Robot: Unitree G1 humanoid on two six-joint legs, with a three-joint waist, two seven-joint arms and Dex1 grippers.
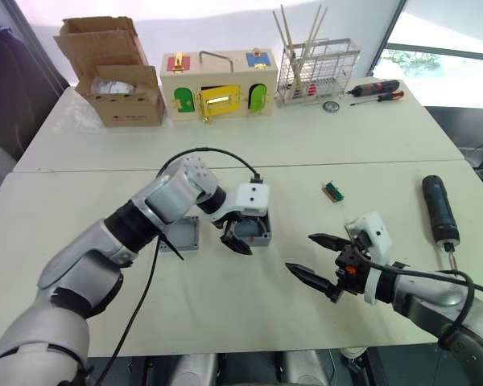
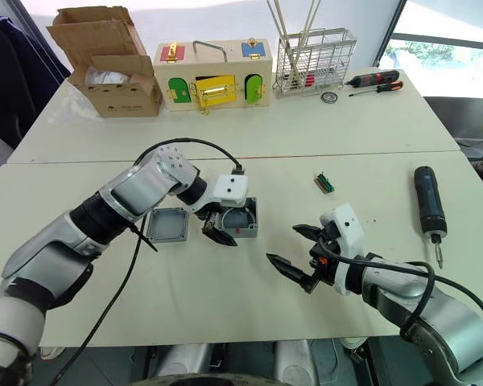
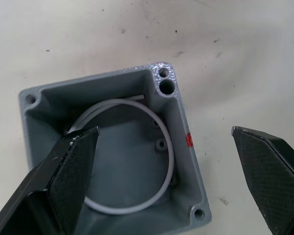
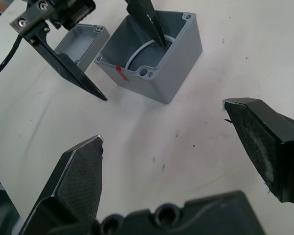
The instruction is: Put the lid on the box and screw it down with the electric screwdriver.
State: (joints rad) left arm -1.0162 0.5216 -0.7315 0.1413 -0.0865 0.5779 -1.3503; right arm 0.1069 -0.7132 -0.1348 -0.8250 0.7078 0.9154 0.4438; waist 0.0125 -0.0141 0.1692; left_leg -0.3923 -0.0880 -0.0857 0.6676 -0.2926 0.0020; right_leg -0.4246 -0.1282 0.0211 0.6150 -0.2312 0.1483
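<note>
**Box still open, nothing fastened**

Left gripper (image 1: pixel 240 238) is spread wide over the box (image 1: pixel 258 233), one finger dipped inside, the other outside the red-marked wall; nothing clamped. Right gripper (image 1: pixel 316 260) hangs wide open and empty, near the box. Lid (image 1: pixel 182 234) lies just beside the box on the counter (image 1: pixel 249 153). Screwdriver (image 1: pixel 439 211) lies untouched, well apart. Lidding and screwing are both judged outstanding.

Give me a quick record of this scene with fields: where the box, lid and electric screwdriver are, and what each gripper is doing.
box: the box stands open on the table, white ring inside
lid: the lid lies on the table beside the box, on its left, not fitted
electric screwdriver: the electric screwdriver lies on the table at far right, untouched
left gripper: the left gripper is open, one finger inside the box, one outside
right gripper: the right gripper is open, empty, right of the box
</note>
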